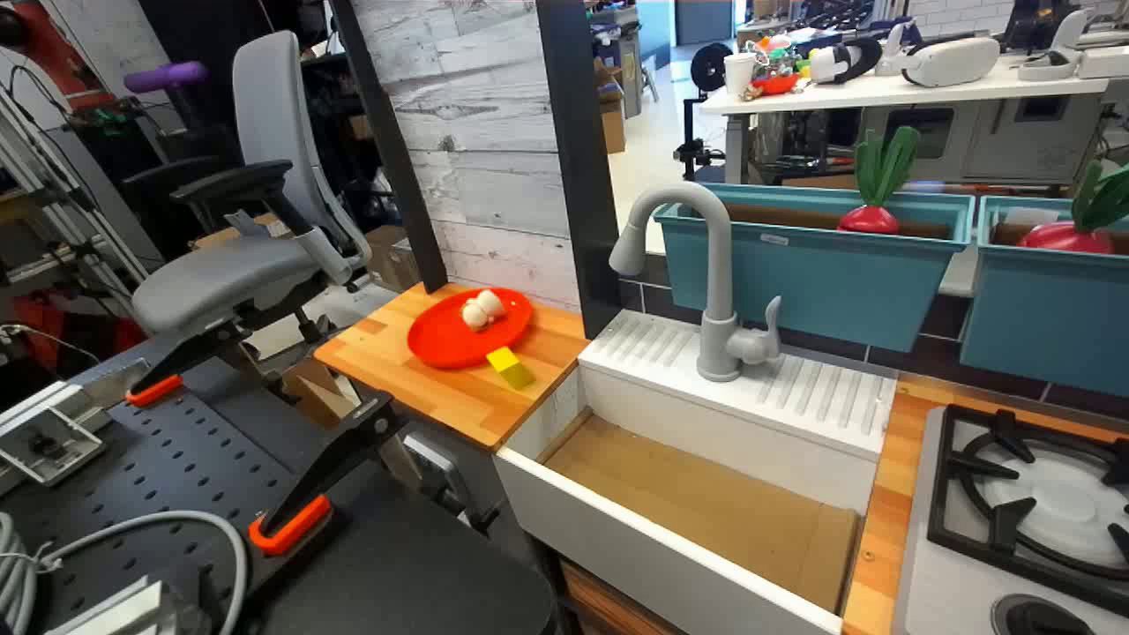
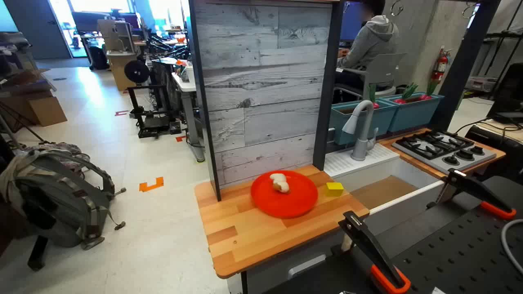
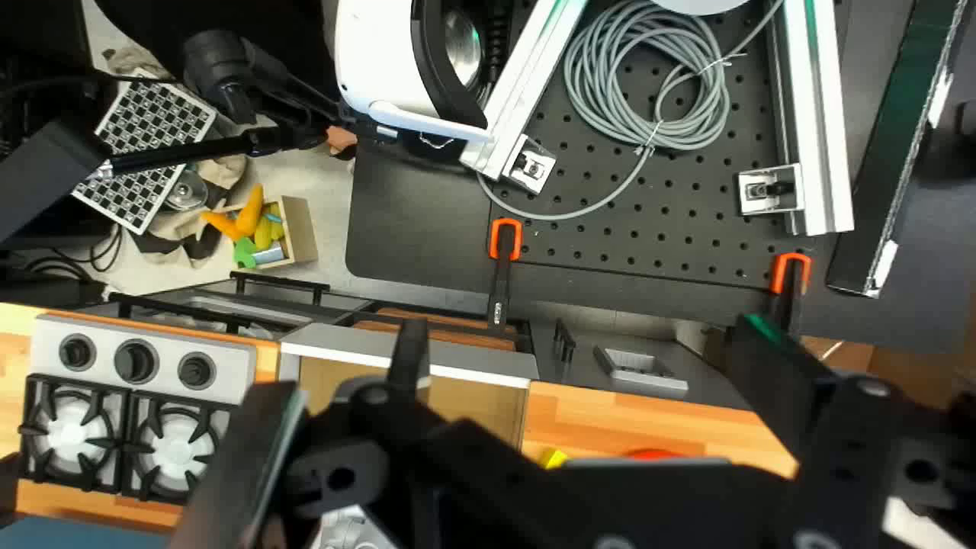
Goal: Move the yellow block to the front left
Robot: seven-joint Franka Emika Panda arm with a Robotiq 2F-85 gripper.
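The yellow block (image 2: 334,189) sits beside the red plate (image 2: 282,209).

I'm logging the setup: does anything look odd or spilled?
The sink looks odd: a brown, cardboard-like sheet lines its floor, which would normally be bare. I see no spill; the yellow block sits beside the red plate.

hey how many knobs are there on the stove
3. In the wrist view they sit in a row on the stove: left knob, middle knob and right knob. Nothing blocks that row, so none seems hidden.
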